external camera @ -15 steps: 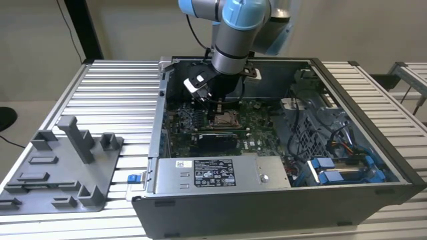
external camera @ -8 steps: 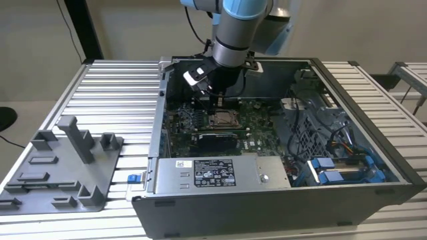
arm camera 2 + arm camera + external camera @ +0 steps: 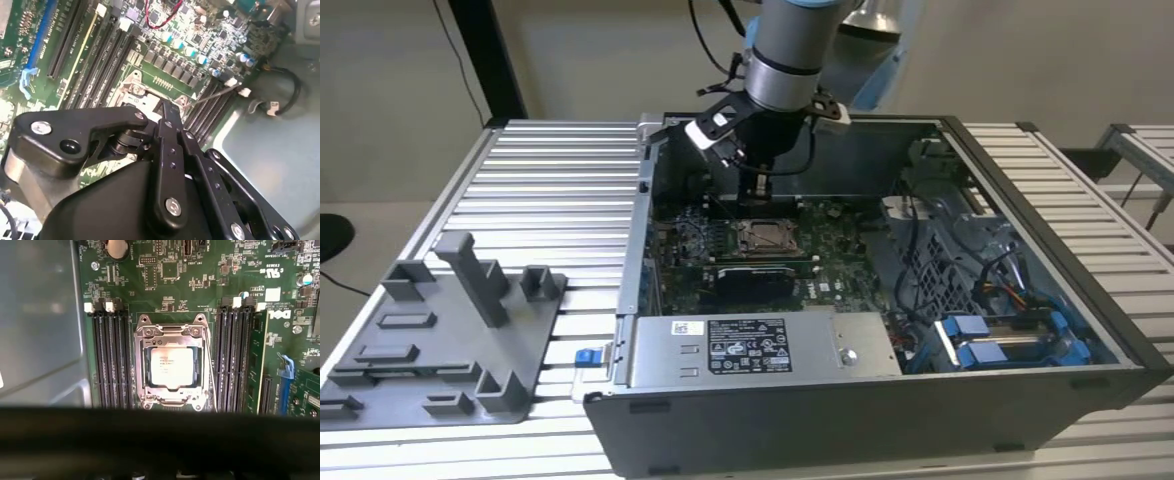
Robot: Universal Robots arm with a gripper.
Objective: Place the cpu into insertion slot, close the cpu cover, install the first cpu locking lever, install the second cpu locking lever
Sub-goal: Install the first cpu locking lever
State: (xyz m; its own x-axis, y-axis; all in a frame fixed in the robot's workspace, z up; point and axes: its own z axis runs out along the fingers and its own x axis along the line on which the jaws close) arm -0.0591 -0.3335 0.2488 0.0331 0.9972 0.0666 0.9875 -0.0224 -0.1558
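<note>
Exterior view: my one gripper hangs inside the computer case, just behind the insertion slot. Second wrist view: apart or together, I cannot tell. First wrist view: one cpu seated in the slot, with one cpu cover flat around it.

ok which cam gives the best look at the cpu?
First wrist view: the cpu is seen straight on and unobstructed, seated in the insertion slot. In the exterior view it is a small angled patch below the end effector. In the second wrist view the end effector blocks most of the slot, leaving one corner.
</note>
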